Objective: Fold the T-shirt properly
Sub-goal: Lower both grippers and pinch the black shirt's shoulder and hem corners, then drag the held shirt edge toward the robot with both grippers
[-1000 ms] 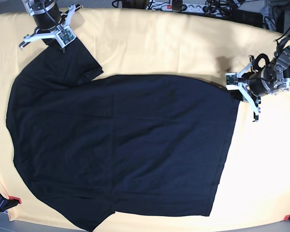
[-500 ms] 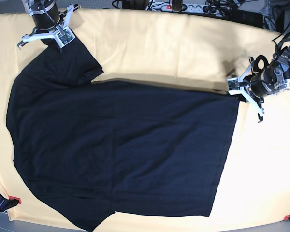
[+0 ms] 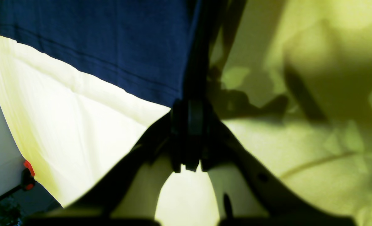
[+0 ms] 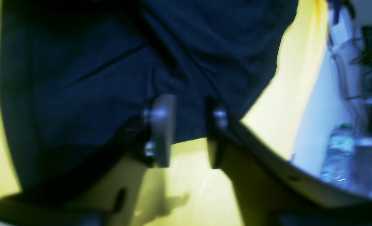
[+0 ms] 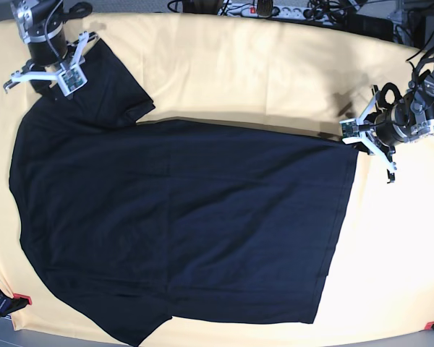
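Base view shows you the T-shirt (image 5: 181,224) spread flat across the middle of the yellow surface (image 5: 275,65), with no fold made yet. At right, the left gripper (image 5: 362,137) has its fingers clamped on the hem corner. At upper left, the right gripper (image 5: 47,72) stands with fingers apart over the sleeve. All folding remains.

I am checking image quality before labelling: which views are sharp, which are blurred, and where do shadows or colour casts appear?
Base view: sharp and evenly lit, the T-shirt plain black on the yellow cloth. Left wrist view: the left hand is a dark silhouette, the cloth glares pale on one side and carries heavy green-tinted shadows on the other. Right wrist view: blurred throughout, the right hand soft-edged, the shirt rendered bluish.
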